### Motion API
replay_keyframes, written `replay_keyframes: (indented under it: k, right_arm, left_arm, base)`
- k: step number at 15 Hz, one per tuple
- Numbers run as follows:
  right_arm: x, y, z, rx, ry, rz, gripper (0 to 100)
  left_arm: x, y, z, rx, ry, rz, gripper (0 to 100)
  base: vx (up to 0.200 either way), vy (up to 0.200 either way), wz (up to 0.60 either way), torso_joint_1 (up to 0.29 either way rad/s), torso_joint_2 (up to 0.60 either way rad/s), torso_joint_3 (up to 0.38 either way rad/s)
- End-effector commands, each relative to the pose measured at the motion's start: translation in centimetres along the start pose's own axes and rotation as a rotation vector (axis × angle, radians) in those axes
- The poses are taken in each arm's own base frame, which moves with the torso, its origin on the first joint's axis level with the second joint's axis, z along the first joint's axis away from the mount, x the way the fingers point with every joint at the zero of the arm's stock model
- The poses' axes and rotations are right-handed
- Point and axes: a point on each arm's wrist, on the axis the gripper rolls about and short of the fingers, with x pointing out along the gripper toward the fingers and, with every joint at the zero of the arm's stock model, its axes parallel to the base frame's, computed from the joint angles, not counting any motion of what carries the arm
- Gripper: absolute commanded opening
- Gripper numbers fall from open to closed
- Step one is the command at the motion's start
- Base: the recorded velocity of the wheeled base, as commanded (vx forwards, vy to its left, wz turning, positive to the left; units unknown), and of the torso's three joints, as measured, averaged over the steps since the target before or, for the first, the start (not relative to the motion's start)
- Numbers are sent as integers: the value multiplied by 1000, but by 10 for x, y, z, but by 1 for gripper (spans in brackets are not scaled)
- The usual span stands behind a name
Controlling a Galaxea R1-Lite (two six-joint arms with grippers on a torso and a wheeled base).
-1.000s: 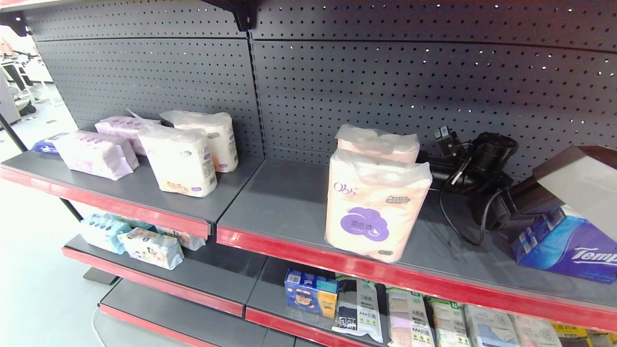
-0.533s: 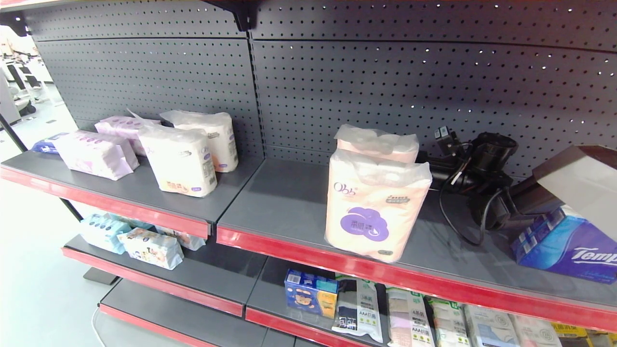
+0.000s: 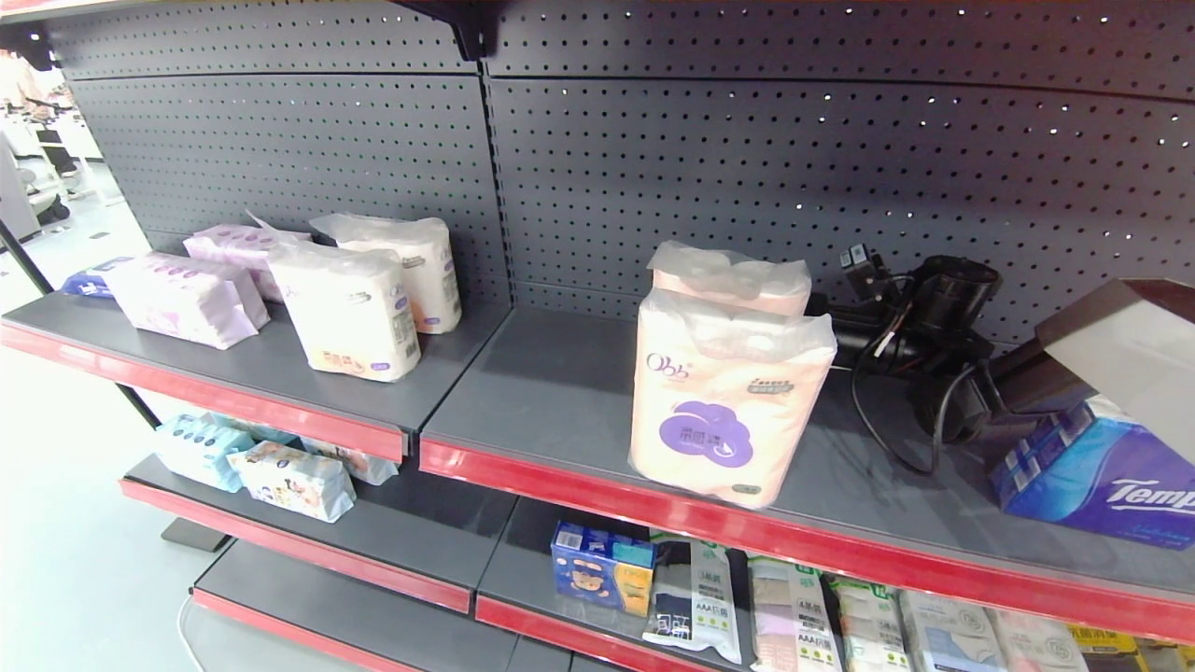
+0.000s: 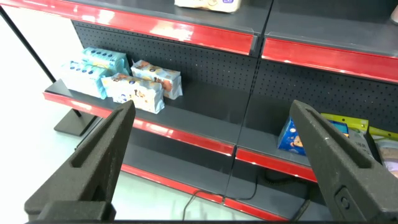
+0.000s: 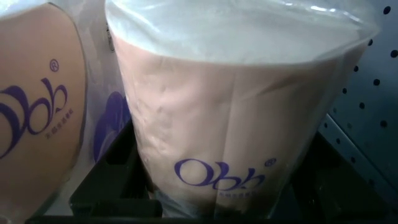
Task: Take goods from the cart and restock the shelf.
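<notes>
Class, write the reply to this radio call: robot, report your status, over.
Left claw open, empty. Right claw at rear pink pack, on shelf behind front pink pack. Blue tissue pack farther right.

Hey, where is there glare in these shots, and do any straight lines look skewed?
Head view: bright light washes out the floor at the left, dots glint through the back panel's holes, the red shelf edge runs slanted. Right wrist view: sheen on the roll pack's plastic wrap. Left wrist view: white glare on the floor, pale streaks on the red shelf edge.
</notes>
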Motion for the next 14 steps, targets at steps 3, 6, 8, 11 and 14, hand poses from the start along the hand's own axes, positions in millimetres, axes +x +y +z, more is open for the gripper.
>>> replay_keyframes:
  k: [3, 6, 8, 11, 14]
  right_arm:
    - [0, 0, -1, -11, 1, -1, 0]
    - [0, 0, -1, -12, 1, -1, 0]
    - [0, 0, -1, -20, 1, -1, 0]
    - [0, 1, -2, -22, 2, -1, 100]
    - [0, 1, -2, -20, 3, 6, 100]
  left_arm:
    - [0, 0, 0, -1, 0, 0, 100]
    - [0, 0, 0, -1, 0, 0, 100]
    - [0, 0, 0, -1, 0, 0, 100]
    - [0, 0, 0, -1, 0, 0, 100]
    - [0, 0, 0, -1, 0, 0, 100]
  base:
    - [0, 0, 0, 0, 0, 0]
    - [0, 0, 0, 0, 0, 0]
    - [0, 0, 0, 0, 0, 0]
    - [0, 0, 0, 0, 0, 0]
    - [0, 0, 0, 0, 0, 0]
